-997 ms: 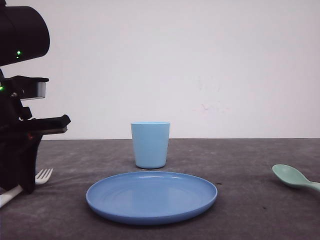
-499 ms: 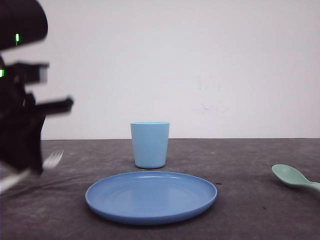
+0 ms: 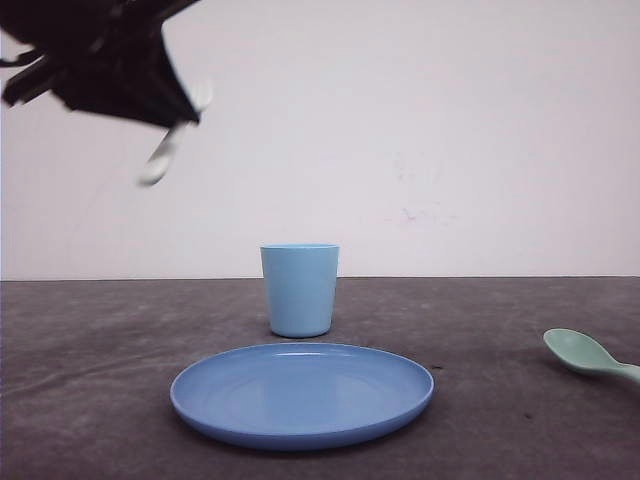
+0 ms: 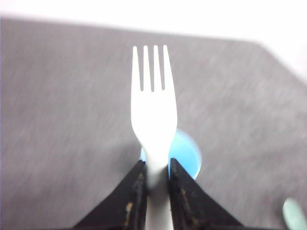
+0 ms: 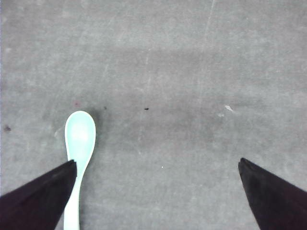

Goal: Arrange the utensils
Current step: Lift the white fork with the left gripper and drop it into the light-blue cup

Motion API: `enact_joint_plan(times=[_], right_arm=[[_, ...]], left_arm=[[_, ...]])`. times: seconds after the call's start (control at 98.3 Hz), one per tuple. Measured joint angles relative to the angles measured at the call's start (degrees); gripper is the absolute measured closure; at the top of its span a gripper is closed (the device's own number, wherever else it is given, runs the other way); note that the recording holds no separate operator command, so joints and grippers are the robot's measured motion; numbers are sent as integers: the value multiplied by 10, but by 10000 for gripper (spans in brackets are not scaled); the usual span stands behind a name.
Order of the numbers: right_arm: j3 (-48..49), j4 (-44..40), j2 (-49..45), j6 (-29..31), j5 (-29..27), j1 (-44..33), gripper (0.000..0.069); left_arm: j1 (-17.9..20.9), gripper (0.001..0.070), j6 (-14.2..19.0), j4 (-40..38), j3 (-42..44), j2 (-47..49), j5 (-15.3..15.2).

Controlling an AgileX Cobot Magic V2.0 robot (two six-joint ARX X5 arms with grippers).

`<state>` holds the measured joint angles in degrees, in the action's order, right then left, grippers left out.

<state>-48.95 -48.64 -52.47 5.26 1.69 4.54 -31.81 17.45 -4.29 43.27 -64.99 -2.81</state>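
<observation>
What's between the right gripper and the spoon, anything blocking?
Nothing visible. In the right wrist view the open right gripper hangs over bare gray table, and the mint-green spoon lies flat beside one finger. No other object sits between them.

Spoon [image 3: 590,355] handle cut off; fork [image 3: 172,140] blurred.

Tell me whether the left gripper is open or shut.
Shut on the fork. In the left wrist view the left gripper has both fingers pressed against the white handle, with the tines pointing away from it.
</observation>
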Motion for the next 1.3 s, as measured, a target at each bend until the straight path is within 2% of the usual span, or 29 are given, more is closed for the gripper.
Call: enact_joint_plan(times=[0.142, 0.305, 0.519, 0.671, 0.773, 1.089, 1.302], right_arm=[[0, 0, 0, 0, 0, 0, 11], [0, 0, 0, 0, 0, 0, 11], [0, 0, 0, 0, 0, 0, 11], [0, 0, 0, 0, 0, 0, 11], [0, 0, 0, 0, 0, 0, 11], [0, -1, 0, 0, 0, 0, 11], [0, -1, 0, 0, 0, 0, 11]], left_arm=[[-5, 666, -11, -98, 1, -34, 3], [-6, 666, -21, -223, 1, -97, 28], [-6, 666, -33, -383, 2, -195, 31], [-6, 666, -68, -475, 10, -264, 45], [-6, 666, -90, -483, 28, -300, 45], [-6, 666, -118, -483, 62, -368, 46], [-6, 666, -121, -465, 62, -386, 48]])
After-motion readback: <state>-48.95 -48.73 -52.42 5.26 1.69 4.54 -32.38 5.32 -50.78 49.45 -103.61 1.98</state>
